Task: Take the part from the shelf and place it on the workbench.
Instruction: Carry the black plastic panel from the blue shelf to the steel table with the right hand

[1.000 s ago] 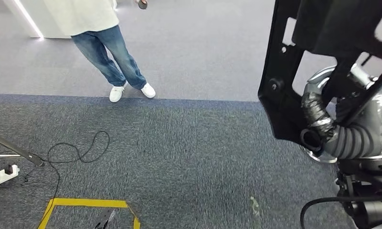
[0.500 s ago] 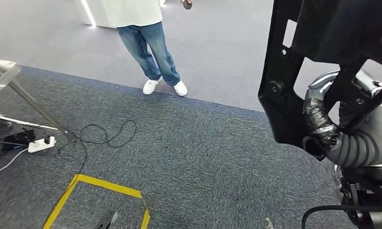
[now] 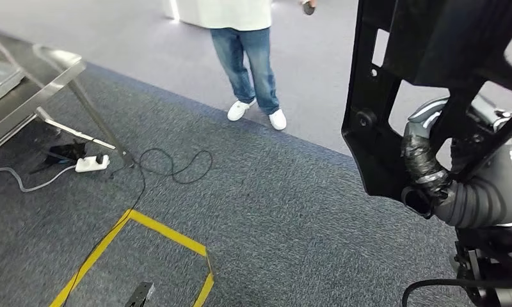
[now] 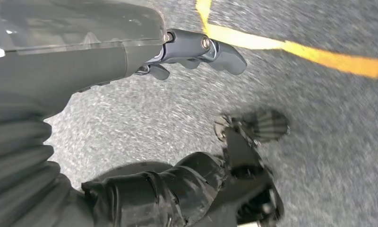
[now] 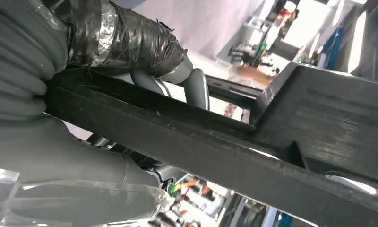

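- The right hand (image 3: 432, 176) sits at the right of the frame, its tape-wrapped fingers (image 5: 130, 40) clamped round a bar of the black part (image 3: 381, 128), which rises to the upper right corner, held clear of the floor
- The left hand (image 4: 192, 47) hangs over the grey carpet (image 3: 292, 217), fingers slightly curled with nothing in them; I cannot tell whether they are apart or together
- Yellow tape (image 3: 164, 233) outlines a box at the lower left
- Further out, a white power strip (image 3: 91, 164) and a looping black cable (image 3: 176, 167) lie beside a metal table (image 3: 29, 96) at the left edge
- A person in jeans (image 3: 253, 57) and white shoes (image 3: 240, 109) stands at the upper centre
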Controlling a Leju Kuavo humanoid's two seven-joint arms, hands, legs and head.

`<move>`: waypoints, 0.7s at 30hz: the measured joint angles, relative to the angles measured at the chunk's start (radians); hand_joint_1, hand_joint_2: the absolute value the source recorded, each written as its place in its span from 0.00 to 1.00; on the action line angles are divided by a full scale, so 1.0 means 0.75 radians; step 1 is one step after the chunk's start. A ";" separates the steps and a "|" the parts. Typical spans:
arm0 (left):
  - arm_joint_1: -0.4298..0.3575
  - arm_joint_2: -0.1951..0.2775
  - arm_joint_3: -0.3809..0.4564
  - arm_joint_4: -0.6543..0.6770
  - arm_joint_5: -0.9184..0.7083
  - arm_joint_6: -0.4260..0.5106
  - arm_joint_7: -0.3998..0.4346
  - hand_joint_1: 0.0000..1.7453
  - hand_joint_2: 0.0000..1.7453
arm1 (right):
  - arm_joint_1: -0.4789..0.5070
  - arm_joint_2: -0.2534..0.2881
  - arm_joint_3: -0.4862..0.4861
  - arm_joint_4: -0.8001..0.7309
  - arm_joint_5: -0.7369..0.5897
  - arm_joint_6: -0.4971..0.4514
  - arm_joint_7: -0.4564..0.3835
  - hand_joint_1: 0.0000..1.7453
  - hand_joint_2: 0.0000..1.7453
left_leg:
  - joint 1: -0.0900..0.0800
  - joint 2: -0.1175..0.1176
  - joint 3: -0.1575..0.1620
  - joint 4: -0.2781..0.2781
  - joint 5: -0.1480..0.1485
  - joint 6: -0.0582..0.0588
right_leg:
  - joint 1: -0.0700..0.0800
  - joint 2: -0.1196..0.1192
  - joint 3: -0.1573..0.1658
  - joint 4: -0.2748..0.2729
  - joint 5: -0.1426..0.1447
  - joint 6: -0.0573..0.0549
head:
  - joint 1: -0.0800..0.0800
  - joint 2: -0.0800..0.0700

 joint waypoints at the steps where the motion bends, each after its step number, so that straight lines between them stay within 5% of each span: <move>1: -0.001 -0.001 0.000 0.000 0.001 0.000 0.000 0.00 1.00 | 0.001 -0.003 0.000 -0.001 0.001 0.000 0.000 1.00 1.00 | 0.005 -0.014 0.009 -0.008 0.002 0.009 | -0.003 0.045 -0.025 0.055 -0.028 0.002 | 0.004 0.000; 3: -0.008 -0.002 0.000 0.000 0.001 0.000 0.000 0.00 1.00 | 0.006 -0.008 0.000 -0.001 0.002 -0.001 0.000 1.00 1.00 | 0.005 -0.046 0.015 -0.010 0.000 0.021 | -0.004 0.111 -0.120 0.228 -0.099 0.002 | 0.010 0.000; 5: -0.010 -0.004 0.000 0.000 0.001 0.000 0.000 0.00 1.00 | 0.014 -0.009 0.000 -0.001 0.002 -0.001 0.000 1.00 1.00 | 0.006 -0.086 0.016 -0.006 -0.004 0.023 | -0.005 0.122 -0.196 0.335 -0.113 0.006 | 0.013 0.000; 7: -0.008 -0.005 0.000 0.000 0.001 0.000 0.000 0.00 1.00 | 0.017 -0.009 0.000 -0.001 0.003 -0.001 0.000 1.00 1.00 | 0.011 -0.129 0.017 0.007 -0.012 0.016 | -0.009 0.134 -0.176 0.243 -0.026 0.009 | 0.014 0.000; 9: -0.009 -0.005 0.000 0.000 0.001 0.000 0.000 0.00 1.00 | 0.018 -0.010 0.000 -0.001 0.003 -0.001 0.000 1.00 1.00 | 0.017 -0.171 0.012 0.029 -0.024 0.002 | -0.018 0.193 -0.108 0.072 0.058 0.013 | 0.015 0.000; 11: -0.010 -0.006 0.000 0.000 0.001 0.000 0.000 0.00 1.00 | 0.018 -0.013 0.000 -0.003 0.004 -0.001 0.000 1.00 1.00 | 0.020 -0.206 -0.003 0.041 -0.029 -0.015 | -0.020 0.233 -0.076 -0.001 0.074 0.009 | 0.015 0.000; 13: -0.004 -0.006 0.000 0.000 0.001 0.000 0.000 0.00 1.00 | 0.018 -0.016 0.000 -0.004 0.004 0.000 0.000 1.00 1.00 | 0.024 -0.237 -0.016 0.038 -0.024 -0.032 | -0.017 0.208 -0.071 -0.007 0.075 -0.005 | 0.015 0.000; 15: 0.003 -0.007 0.000 0.000 0.003 0.000 -0.001 0.00 1.00 | 0.017 -0.016 0.000 -0.004 0.004 0.000 -0.001 1.00 1.00 | 0.022 -0.197 -0.031 0.062 -0.037 -0.046 | -0.017 0.172 -0.060 -0.019 0.079 -0.023 | 0.010 0.000; 18: -0.001 -0.009 0.000 0.000 0.007 0.001 -0.014 0.00 1.00 | 0.023 -0.016 0.000 -0.004 0.002 -0.001 -0.005 1.00 1.00 | 0.022 -0.064 -0.133 0.263 -0.134 -0.062 | -0.009 0.112 -0.045 -0.030 0.076 -0.043 | -0.001 0.000; 20: -0.004 -0.010 0.000 0.000 0.009 0.002 -0.023 0.00 1.00 | 0.035 -0.016 0.000 -0.004 -0.004 -0.004 -0.011 1.00 1.00 | 0.028 -0.040 -0.209 0.402 -0.177 -0.066 | -0.004 0.073 -0.040 -0.029 0.068 -0.047 | 0.000 0.000; 21: -0.002 -0.010 0.000 0.000 0.009 0.002 -0.024 0.00 1.00 | 0.044 -0.016 0.000 -0.004 -0.007 -0.005 -0.016 1.00 1.00 | 0.029 -0.036 -0.214 0.408 -0.164 -0.067 | -0.003 0.053 -0.035 -0.029 0.063 -0.046 | -0.001 0.000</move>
